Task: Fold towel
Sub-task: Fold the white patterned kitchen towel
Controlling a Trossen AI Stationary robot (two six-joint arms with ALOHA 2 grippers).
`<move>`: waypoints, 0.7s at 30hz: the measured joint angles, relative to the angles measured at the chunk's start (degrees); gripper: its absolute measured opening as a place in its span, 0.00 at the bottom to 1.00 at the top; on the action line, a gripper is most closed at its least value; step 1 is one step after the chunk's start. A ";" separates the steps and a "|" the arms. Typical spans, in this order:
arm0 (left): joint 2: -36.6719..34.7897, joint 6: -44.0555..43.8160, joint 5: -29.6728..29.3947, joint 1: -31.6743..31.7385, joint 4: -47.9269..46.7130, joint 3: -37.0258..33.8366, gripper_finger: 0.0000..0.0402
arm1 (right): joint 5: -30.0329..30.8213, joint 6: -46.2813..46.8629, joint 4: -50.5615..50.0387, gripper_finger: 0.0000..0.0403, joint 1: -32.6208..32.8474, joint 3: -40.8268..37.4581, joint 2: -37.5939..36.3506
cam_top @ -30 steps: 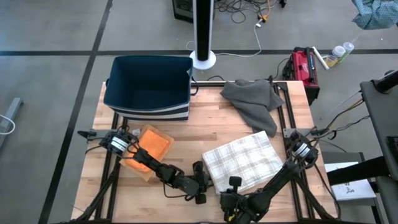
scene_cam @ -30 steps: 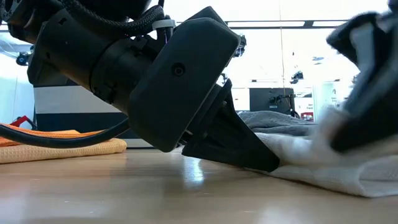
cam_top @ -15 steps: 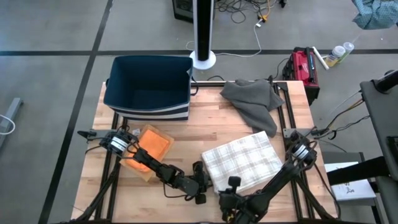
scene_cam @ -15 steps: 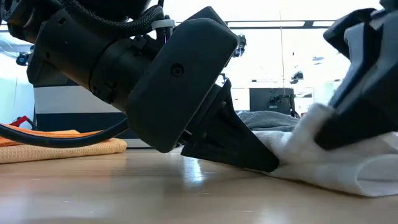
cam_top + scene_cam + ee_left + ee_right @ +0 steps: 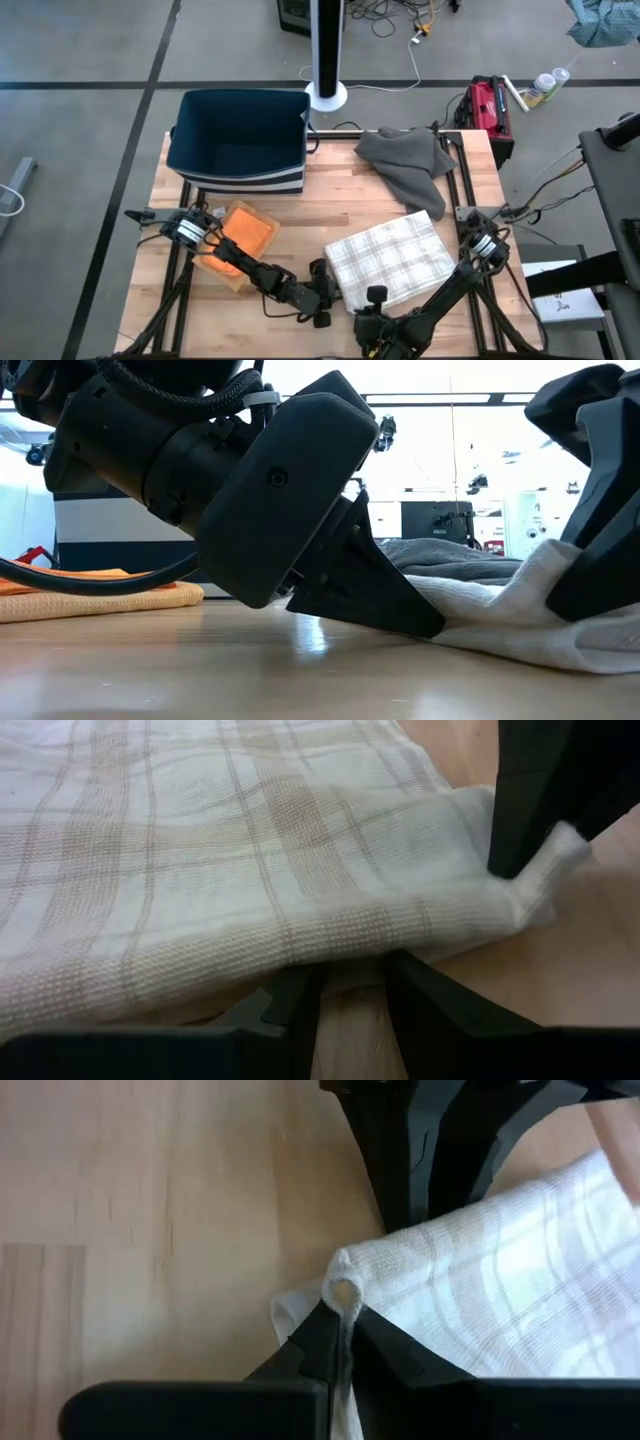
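Towel (image 5: 392,259), white with tan plaid, lies folded flat on the table (image 5: 330,208) at its near right, both jaws working its near left corner. Right gripper (image 5: 340,1342): jaws together, clamped on a pinch of the towel's corner, cloth bunched into a small loop right at the tips; in the low view that corner rises off the table to the jaws. Left gripper (image 5: 352,995): low at the table, jaws a little apart, towel edge draped over the tips, one fingertip (image 5: 300,992) under the fold; can't tell if it's actually gripping the cloth or just slid beneath it. Left jaws sit just beside the right ones, facing them across the corner; right gripper's dark finger shows in the left wrist view pressed on the cloth just ahead of the left jaws. Beyond the towel, well clear of both jaws: grey cloth (image 5: 407,160) crumpled at the far right edge, dark blue bin (image 5: 240,140) at far left, orange cloth (image 5: 245,235) folded beside the left arm, near the bin.
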 joint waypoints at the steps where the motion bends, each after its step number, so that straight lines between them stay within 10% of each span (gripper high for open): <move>1: 0.00 0.24 0.03 -0.03 -0.04 0.00 0.26 | -0.04 -0.40 -0.38 0.05 0.00 0.20 0.00; 21: -7.91 3.00 4.12 -0.94 -17.60 -0.28 0.26 | -2.95 -5.52 -0.49 0.19 -0.85 -0.15 1.66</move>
